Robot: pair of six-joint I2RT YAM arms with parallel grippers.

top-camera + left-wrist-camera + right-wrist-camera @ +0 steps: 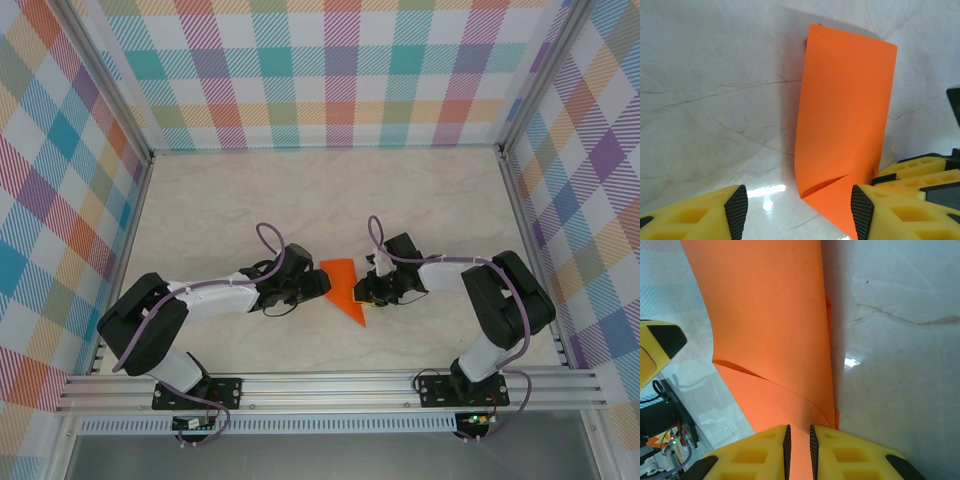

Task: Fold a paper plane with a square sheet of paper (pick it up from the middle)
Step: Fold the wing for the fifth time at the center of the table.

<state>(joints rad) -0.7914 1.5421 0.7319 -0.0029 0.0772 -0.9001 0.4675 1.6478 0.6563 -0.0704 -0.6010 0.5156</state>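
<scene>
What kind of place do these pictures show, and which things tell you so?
Probably a robot test cell: left arm and right arm bolted to a metal rail, a marble-look table, checked screens around it.

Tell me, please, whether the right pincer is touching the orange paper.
Touching. The right wrist view shows the right pincer with its jaws slightly apart on the orange paper, which fills the narrow slot between them.

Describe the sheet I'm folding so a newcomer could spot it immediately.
On the marbled table, look near the middle, between the left arm and the right arm. The orange paper sits there, partly folded to a point, held down by the right hand. Nothing else there is bright orange.
</scene>
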